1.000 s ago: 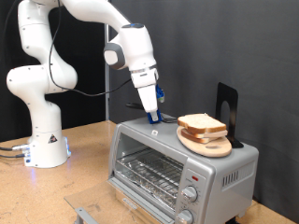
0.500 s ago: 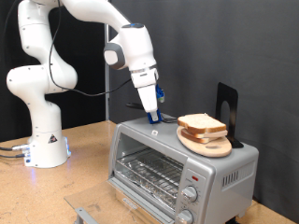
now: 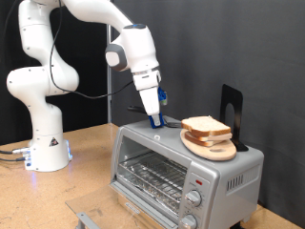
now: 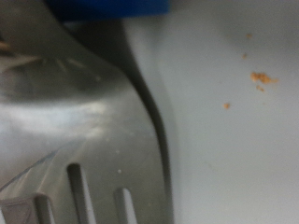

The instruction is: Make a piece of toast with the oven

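The silver oven (image 3: pixel 181 164) stands on the wooden table with its glass door open and the wire rack showing. On its top, a round wooden plate (image 3: pixel 217 151) carries the piece of toast (image 3: pixel 205 125), stacked with another slice. My gripper (image 3: pixel 155 118) points down onto the oven's top, to the exterior view's left of the plate, tips at a dark utensil lying there. The wrist view is filled by a slotted metal spatula (image 4: pixel 75 121), lying on the oven's pale top (image 4: pixel 234 149). My blue fingertip shows there, at the top edge.
A black upright stand (image 3: pixel 231 107) rises behind the plate. The robot's white base (image 3: pixel 43 143) is at the exterior view's left. The grey metal handle of the open door shows in front of the oven. Crumbs (image 4: pixel 262 78) dot the oven top.
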